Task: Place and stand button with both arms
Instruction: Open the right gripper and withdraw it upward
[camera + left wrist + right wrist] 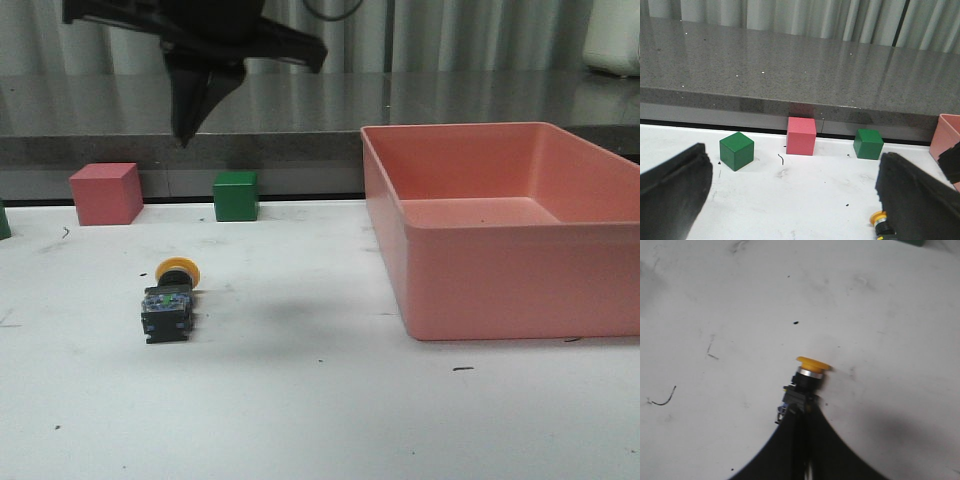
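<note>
1. L gripper (792,170): jaws wide, nothing held, high over the counter (300,420) near its front edge; not seen in front view. The button lies off to one side of it, not between the fingers. Risk: closing here grabs air.
2. Red cube (105,193), back edge toward left corner: well apart from the work. Low risk.
3. Button (168,300): on its side, left half of the counter, roughly midway between front and back edges, yellow cap toward the back edge. Risk: the round cap lets it roll or spin if nudged from one side only.
4. R gripper (183,138): fingers pinched together, empty, hanging above the button. Risk: descending w/o opening would knock it away.
5. Green cube (236,195), back edge: could block a skidding button.
6. Pink bin (480,290), right side: R arm may clip its wall.
</note>
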Controlling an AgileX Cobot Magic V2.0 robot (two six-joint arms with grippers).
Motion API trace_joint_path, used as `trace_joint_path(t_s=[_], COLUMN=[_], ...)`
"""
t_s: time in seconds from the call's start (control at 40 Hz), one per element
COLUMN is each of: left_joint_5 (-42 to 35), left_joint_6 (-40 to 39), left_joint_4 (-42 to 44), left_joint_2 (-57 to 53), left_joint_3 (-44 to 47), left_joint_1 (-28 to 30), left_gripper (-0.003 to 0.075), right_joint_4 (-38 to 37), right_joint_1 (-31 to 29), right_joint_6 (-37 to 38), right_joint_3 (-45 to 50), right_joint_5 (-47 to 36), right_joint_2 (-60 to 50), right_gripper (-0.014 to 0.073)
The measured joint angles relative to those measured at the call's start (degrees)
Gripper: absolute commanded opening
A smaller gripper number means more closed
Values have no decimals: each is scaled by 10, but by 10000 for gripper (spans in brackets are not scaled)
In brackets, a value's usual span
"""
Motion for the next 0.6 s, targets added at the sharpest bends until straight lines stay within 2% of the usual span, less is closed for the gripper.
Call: trace_joint_path(t_s=[0.12, 0.25, 0.4, 0.6], left_joint_5=[0, 0, 0, 0], left_joint_6=[0, 0, 0, 0], left_joint_4=[0, 0, 0, 0], left_joint_2=[0, 0, 0, 0], left_joint_3=[0, 0, 0, 0], left_joint_1=[0, 0, 0, 0], left_gripper=[640, 640, 640, 640], right_joint_4=[0, 0, 0, -5], right_joint_1=[-43, -96, -181, -297], right_joint_6=[-26, -52, -86, -101], right_joint_3=[56, 154, 293, 428], right_joint_5=[-1, -9, -31, -49], right_joint_2=[-56, -127, -235, -374], right_gripper=[-64, -64, -64, -64])
